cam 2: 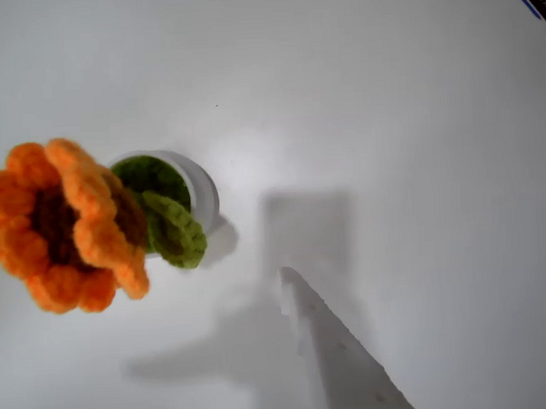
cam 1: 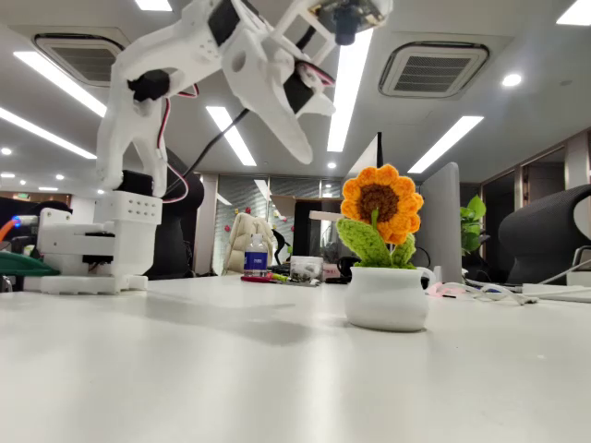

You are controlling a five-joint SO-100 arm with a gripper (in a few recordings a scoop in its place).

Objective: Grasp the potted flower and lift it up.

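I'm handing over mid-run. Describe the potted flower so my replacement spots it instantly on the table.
Start at the broad white table in the fixed view and look right of centre, in front of the grey monitor. There stands a small crocheted sunflower in a squat round white pot. Its orange petals, brown centre and knitted green leaves distinguish it from the real leafy green houseplant behind.

Flower (cam 1: pixel 380 205) in pot (cam 1: pixel 386 297), upright on table (cam 1: pixel 231 369), right of centre in fixed view. Gripper (cam 1: pixel 294 138) up in the air, left of and above flower, apart from it. Arm base (cam 1: pixel 90 249) at far left on table. Bottle (cam 1: pixel 256 255) behind, monitor (cam 1: pixel 441 221) behind pot. Wrist view: pot (cam 2: pixel 200 190) at left, finger (cam 2: pixel 338 347) to its lower right.
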